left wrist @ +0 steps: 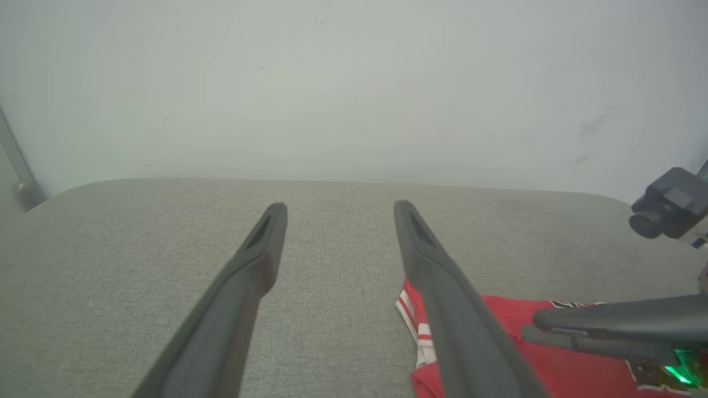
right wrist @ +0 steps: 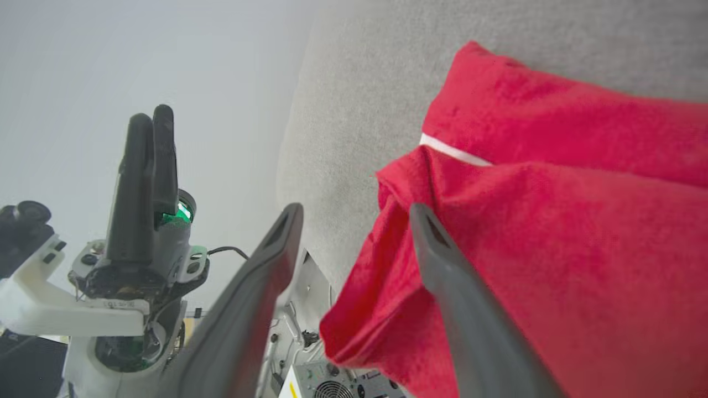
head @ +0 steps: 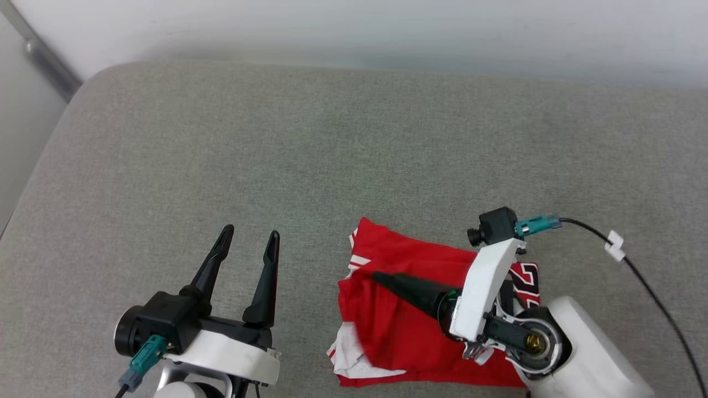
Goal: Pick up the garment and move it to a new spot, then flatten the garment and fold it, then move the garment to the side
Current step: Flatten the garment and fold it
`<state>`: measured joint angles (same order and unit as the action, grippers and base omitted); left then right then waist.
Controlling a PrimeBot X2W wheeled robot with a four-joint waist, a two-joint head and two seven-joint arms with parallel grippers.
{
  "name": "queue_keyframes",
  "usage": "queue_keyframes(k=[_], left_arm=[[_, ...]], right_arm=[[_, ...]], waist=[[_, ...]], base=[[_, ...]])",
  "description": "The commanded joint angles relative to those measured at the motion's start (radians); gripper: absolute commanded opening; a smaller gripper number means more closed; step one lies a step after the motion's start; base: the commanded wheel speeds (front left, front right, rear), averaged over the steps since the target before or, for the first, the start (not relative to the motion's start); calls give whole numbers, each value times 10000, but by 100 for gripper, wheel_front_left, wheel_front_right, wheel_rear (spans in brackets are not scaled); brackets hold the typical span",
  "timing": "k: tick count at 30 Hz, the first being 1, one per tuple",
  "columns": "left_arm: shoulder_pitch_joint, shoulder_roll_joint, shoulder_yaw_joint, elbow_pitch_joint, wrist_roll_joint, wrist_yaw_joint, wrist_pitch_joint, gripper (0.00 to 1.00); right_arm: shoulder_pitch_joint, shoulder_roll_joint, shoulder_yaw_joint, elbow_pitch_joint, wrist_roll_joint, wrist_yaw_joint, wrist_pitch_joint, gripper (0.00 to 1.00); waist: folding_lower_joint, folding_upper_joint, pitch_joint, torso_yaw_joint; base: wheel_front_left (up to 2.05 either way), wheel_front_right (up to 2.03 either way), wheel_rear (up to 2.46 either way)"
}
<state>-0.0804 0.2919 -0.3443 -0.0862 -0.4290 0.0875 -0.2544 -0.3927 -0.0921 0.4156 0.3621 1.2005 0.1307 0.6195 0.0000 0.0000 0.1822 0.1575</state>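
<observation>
On cushion (head: 354, 138), near right: garment (head: 387, 337), in a crumpled, roughly folded bundle, seemingly not yet flattened and neatly folded. Still to do, perhaps: flattening, neat folding, moving aside. Over it, right gripper (right wrist: 355, 209), fingers apart, clamping nothing; left gripper (head: 250, 232) spread too, empty, well apart.

A grey fabric-covered cushion (head: 276, 138) carries a crumpled, roughly folded red garment (head: 398, 337), lying near the cushion's front edge, right of its middle.

Grey fabric-covered surface (head: 332, 155) w/ rounded corner; pale wall (head: 387, 27) behind; grey metal strip (head: 47, 61) at far left.
</observation>
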Motion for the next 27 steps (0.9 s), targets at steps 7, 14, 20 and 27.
queue_keyframes(k=[7, 14, 20, 27], left_arm=[[174, 68, 96, 135, -32, 85, -57, 100], [508, 170, 389, 169, 11, 324, -75, 100], [871, 248, 634, 130, -9, 584, -91, 100], [1262, 270, 817, 138, -19, 885, -97, 100]], right_arm=[[68, -1779, 1055, -889, -4004, -1, -3336, 100], [933, -2047, -1013, -860, -7244, -1, -5156, 100], [2077, -1545, -3438, -1991, -9060, -1, -6017, 100], [3199, -648, -4227, -3654, -9892, -1, -6270, 100]], waist=[[0, 0, -428, -420], [0, 0, -777, -1013], [0, 0, -1110, -1502], [0, 0, -1577, -1770]], base=[[0, 0, 0], [0, 0, 0], [0, 0, 0], [0, 0, 0]])
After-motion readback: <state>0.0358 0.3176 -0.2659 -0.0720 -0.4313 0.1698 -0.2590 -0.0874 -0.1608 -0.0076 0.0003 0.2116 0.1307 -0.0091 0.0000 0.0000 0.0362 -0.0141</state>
